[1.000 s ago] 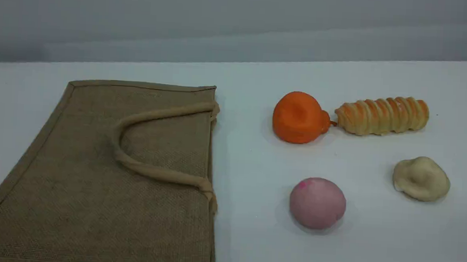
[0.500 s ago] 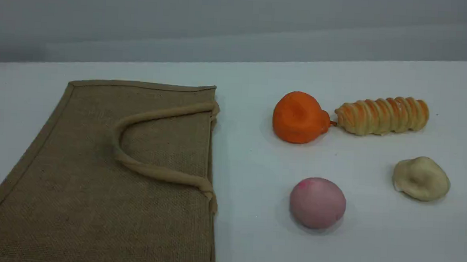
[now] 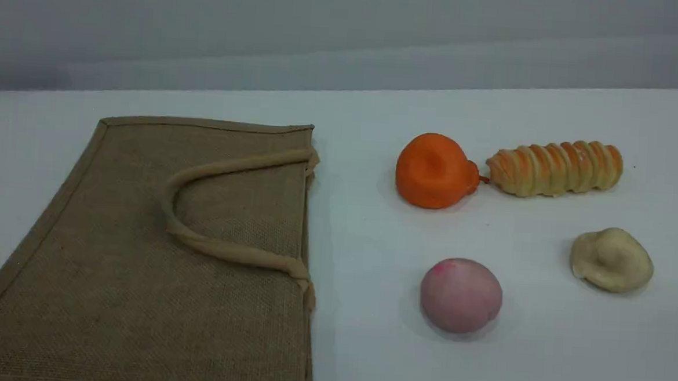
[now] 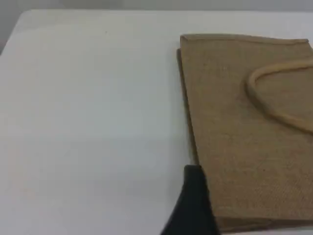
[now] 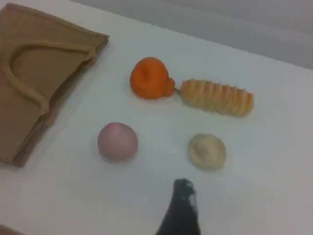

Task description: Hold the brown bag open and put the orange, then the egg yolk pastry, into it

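Observation:
The brown bag (image 3: 138,261) lies flat on the white table at the left, its beige loop handle (image 3: 200,171) folded across the top face and its mouth toward the food. The orange (image 3: 434,171) sits right of the bag, touching the end of a ridged bread roll. Far right and nearer the front rests the egg yolk pastry (image 3: 611,260). Neither arm appears in the scene view. In the left wrist view one dark fingertip (image 4: 193,178) hovers by the bag (image 4: 244,127) edge. In the right wrist view a dark fingertip (image 5: 183,193) hangs above the table just short of the pastry (image 5: 207,151) and pink ball. Nothing is held.
A long golden ridged bread roll (image 3: 555,167) lies right of the orange. A pale pink ball (image 3: 461,294) sits in front of the orange, between bag and pastry. The table's far edge (image 3: 344,92) meets a grey wall.

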Controlling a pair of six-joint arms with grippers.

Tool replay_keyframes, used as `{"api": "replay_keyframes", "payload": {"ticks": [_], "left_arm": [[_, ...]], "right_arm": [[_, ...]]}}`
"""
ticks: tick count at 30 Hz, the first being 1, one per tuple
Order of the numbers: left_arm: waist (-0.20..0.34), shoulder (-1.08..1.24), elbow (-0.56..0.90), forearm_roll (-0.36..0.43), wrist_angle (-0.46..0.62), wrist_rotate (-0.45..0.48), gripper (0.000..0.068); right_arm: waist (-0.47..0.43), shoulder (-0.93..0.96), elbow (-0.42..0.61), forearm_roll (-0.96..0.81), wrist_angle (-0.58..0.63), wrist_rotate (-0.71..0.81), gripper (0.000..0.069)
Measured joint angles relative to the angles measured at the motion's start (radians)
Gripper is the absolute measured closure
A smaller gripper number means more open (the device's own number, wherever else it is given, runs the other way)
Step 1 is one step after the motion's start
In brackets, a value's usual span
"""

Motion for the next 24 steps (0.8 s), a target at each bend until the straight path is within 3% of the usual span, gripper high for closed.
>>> {"api": "replay_keyframes", "payload": {"ticks": [16, 21, 24], "left_arm": [[-0.008, 0.001, 0.0, -0.001, 0.0, -0.001, 0.0144], [-0.018, 0.07, -0.008, 0.0, 0.001, -0.092, 0.0144], [-0.018, 0.151, -0.039, 0.039, -0.037, -0.099, 0.0144]], "right_arm": [[0.0, 0.0, 0.0, 0.01, 0.0, 0.0, 0.0142], [0.0, 0.002, -0.01, 0.019, -0.021, 0.03, 0.0142], [0.0, 0.057, -0.046, 0.012, -0.058, 0.058, 0.0142]]}}
